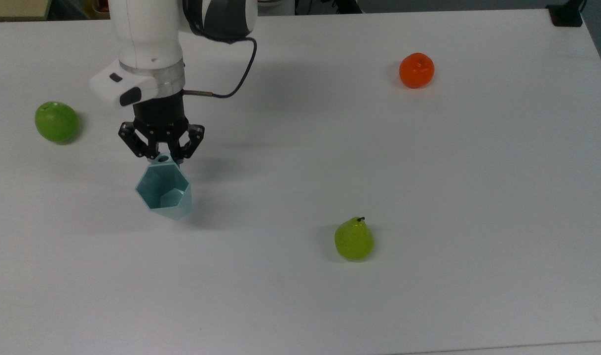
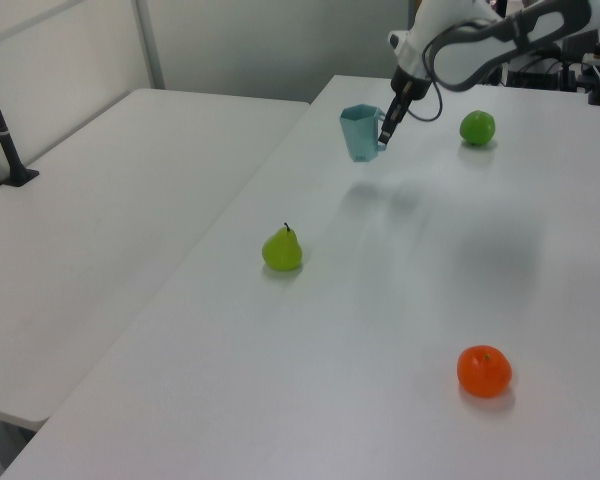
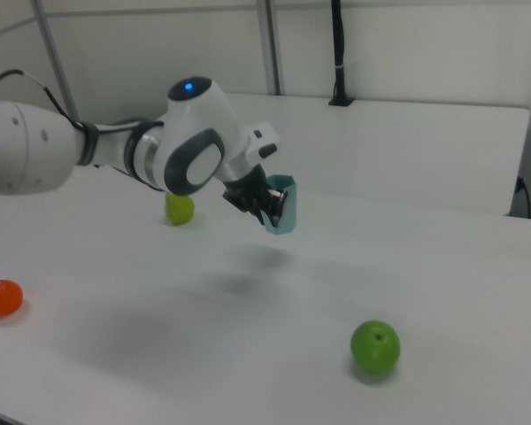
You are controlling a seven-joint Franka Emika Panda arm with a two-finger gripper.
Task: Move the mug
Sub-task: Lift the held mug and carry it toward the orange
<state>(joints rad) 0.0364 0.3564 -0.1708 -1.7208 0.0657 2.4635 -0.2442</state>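
Gripper (image 1: 163, 159) pinched handle of mug (image 1: 163, 193); mug hung clear of table (image 1: 429, 197), open mouth tilted, pear (image 1: 354, 239) well apart. Thin hold looked prone to swing: slow, level carry advisable, gentle set-down before release

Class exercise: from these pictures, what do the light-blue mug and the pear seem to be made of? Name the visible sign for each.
The mug: probably moulded or printed plastic, matte; flat hexagonal facets, thin even walls, uniform pale blue. The pear: likely a plastic replica; glossy yellow-green skin with highlights and a stiff dark stem, though real fruit cannot be ruled out.
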